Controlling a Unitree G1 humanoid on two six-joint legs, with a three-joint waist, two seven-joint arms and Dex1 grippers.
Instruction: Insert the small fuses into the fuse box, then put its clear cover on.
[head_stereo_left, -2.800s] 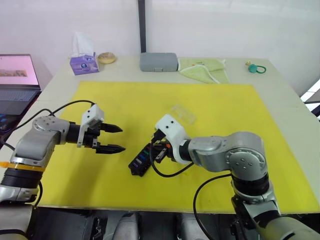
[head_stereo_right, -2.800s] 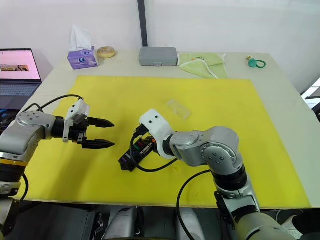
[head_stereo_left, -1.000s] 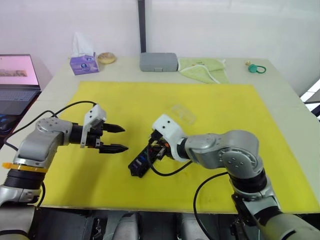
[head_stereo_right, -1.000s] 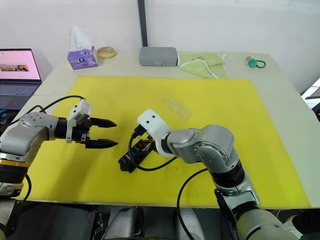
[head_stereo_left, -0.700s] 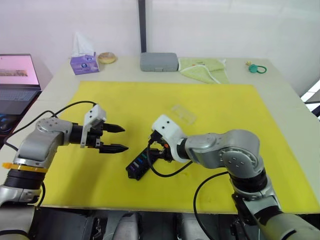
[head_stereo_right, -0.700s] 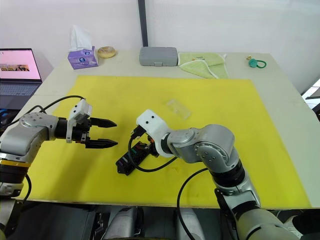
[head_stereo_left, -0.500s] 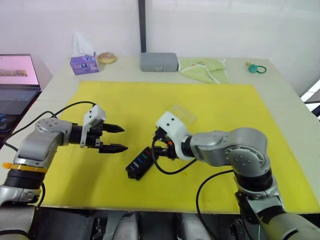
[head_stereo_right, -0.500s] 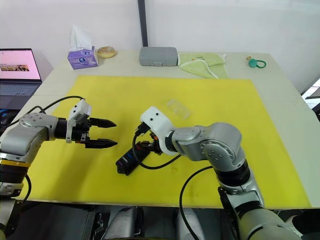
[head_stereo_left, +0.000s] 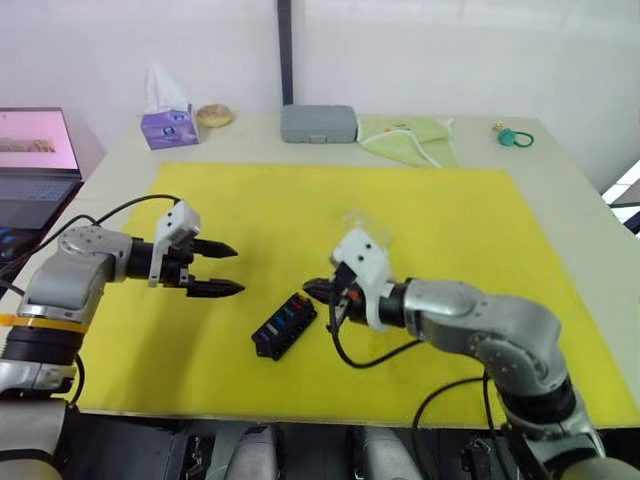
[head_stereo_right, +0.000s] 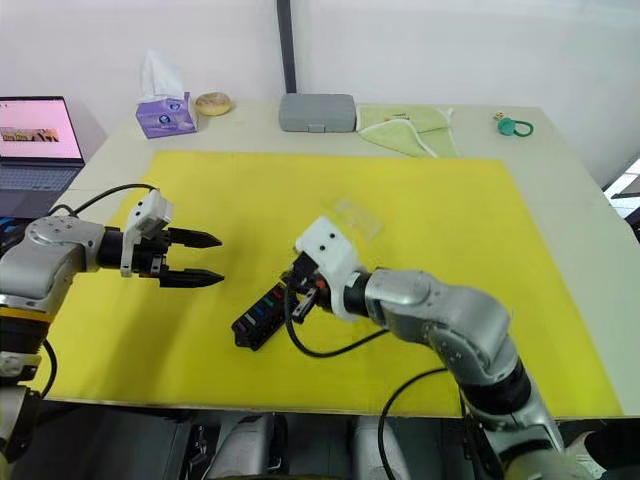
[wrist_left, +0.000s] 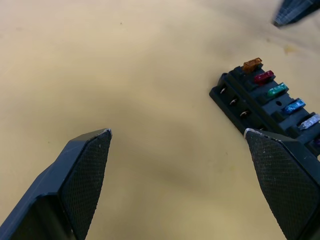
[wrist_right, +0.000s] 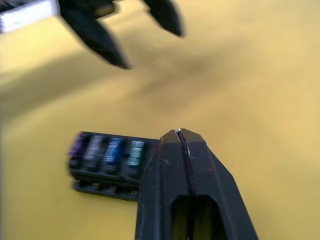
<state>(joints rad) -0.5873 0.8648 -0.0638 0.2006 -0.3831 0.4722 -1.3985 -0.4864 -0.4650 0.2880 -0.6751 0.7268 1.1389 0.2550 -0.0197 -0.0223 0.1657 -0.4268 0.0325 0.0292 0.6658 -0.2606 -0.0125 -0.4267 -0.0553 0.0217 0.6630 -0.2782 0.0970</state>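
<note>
**A:** Yellow matting (head_stereo_left: 450, 230) is covering most of the counter (head_stereo_left: 560, 190), with a laptop (head_stereo_left: 30, 160) sitting off its left edge and a tissue box (head_stereo_left: 165, 125), a grey case (head_stereo_left: 318, 123) and a green cloth (head_stereo_left: 408, 135) lying along the far side. How are the arms sitting?

**B:** Going from the left: the left tool (head_stereo_left: 221, 268) is hanging over the mat with its forearm pointing right, fingers spread wide and gripping nothing. The fuse box (head_stereo_left: 284, 325) is lying slantwise on the mat near the middle, to the right of that tool and nearer us. Its slots are carrying the small fuses (wrist_left: 277, 90) in a row. The right tool (head_stereo_left: 320, 292) is hovering just beside the box's right end, arm reaching in from the right, fingers pressed together and, as far as I can see, empty.

**B:** Further off, on the far side of the right wrist, the clear cover (head_stereo_left: 366, 228) is lying on the mat.

**A:** What is worrying you?

**B:** The box is standing loose, so I judge that a nudge from the closed right tool could be sliding or twisting it. The cover is faint and glinting, easy to misjudge; a poor pinch could be letting it skid away. Pressed on crooked, it might be catching on a fuse standing proud.
</note>
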